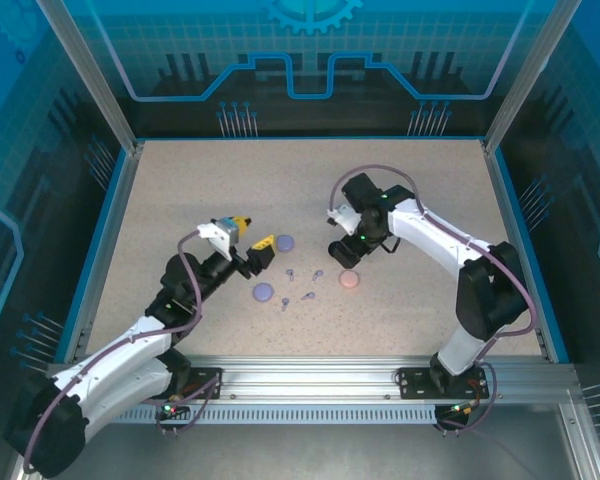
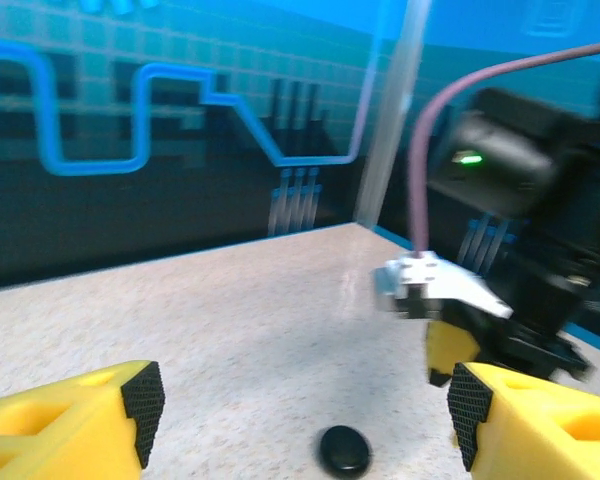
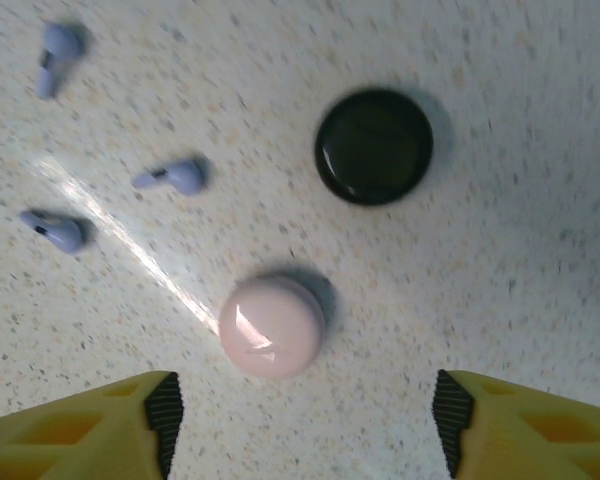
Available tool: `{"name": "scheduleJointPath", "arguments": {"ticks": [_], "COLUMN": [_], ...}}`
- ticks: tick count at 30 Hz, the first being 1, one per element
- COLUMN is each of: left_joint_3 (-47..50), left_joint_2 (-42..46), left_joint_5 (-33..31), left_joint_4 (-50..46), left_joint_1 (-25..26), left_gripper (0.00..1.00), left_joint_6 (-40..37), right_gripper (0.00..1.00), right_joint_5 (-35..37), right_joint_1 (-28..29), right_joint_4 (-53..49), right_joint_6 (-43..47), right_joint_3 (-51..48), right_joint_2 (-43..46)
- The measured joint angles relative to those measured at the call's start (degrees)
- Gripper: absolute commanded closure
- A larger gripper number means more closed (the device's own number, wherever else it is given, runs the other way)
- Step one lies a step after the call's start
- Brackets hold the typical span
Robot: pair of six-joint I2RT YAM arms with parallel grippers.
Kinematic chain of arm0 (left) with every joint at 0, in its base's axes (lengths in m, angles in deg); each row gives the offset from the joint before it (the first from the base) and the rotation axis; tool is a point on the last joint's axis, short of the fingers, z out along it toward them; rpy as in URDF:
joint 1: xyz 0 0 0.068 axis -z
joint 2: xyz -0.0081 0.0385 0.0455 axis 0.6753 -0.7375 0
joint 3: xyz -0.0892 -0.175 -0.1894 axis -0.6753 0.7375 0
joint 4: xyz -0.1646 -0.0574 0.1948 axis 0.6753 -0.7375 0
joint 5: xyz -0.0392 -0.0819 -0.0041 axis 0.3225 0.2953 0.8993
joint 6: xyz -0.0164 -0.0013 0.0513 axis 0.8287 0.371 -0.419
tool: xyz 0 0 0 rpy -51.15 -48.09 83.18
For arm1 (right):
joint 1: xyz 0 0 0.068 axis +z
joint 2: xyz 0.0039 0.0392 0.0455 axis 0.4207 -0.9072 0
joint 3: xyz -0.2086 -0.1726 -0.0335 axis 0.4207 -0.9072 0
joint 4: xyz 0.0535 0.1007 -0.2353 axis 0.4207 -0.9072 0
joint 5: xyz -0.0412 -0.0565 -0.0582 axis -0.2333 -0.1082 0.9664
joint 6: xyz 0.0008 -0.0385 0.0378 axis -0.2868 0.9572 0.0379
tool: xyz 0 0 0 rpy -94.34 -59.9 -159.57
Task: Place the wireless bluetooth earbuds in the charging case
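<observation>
From above, the left pincer (image 1: 255,233) hangs over the left-middle of the bench (image 1: 180,190), its yellow fingers spread and nothing between them. Just right of it lie two round lavender cases, one farther (image 1: 285,243) and one nearer (image 1: 263,291). Four lavender earbuds (image 1: 293,272) lie loose on the bench between those cases and a pink case (image 1: 349,280). All four are outside any case. The right pincer (image 1: 344,257) hovers just beyond the pink case; from this angle I cannot tell how wide it stands.

The left wrist camera shows the left pincer (image 2: 305,410) wide, both pads clear of everything. A black case (image 2: 344,450) sits on the bench (image 2: 230,300) between the fingers, touching neither. The right arm (image 2: 520,160) looms at the right, blurred.

The right wrist camera shows the right pincer (image 3: 305,418) wide and empty, above the bench (image 3: 500,280). The pink case (image 3: 273,327) lies between and just ahead of the fingertips, with the black case (image 3: 373,146) beyond it, apart from it. Three lavender earbuds (image 3: 175,177) lie scattered at the left, well apart from both cases.
</observation>
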Motion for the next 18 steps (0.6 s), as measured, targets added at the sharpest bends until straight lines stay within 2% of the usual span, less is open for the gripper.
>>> {"name": "scheduleJointPath", "arguments": {"ticks": [5, 10, 13, 18], "left_joint_3": [0.0, 0.0, 0.0, 0.0], "left_joint_2": [0.02, 0.15, 0.17, 1.07], "left_joint_5": [0.04, 0.04, 0.26, 0.81], "left_joint_4": [-5.03, -11.34, -14.45, -17.33], "left_joint_1": [-9.27, -15.47, -18.12, -19.91], "left_gripper": [0.18, 0.15, 0.15, 0.15], "left_joint_6": [8.24, 14.53, 17.38, 19.89], "right_gripper": [0.23, 0.23, 0.22, 0.18], "right_joint_5": [1.55, 1.88, 1.14, 0.59], "right_joint_1": [4.2, 7.08, 9.01, 11.17], "right_joint_4": [0.94, 4.31, 5.27, 4.44], "right_joint_6": [-1.95, -9.05, -10.97, -8.02], "right_joint_3": [6.64, 13.46, 17.35, 27.78], "right_joint_2": [-4.28, -11.85, -16.98, -26.86]}}
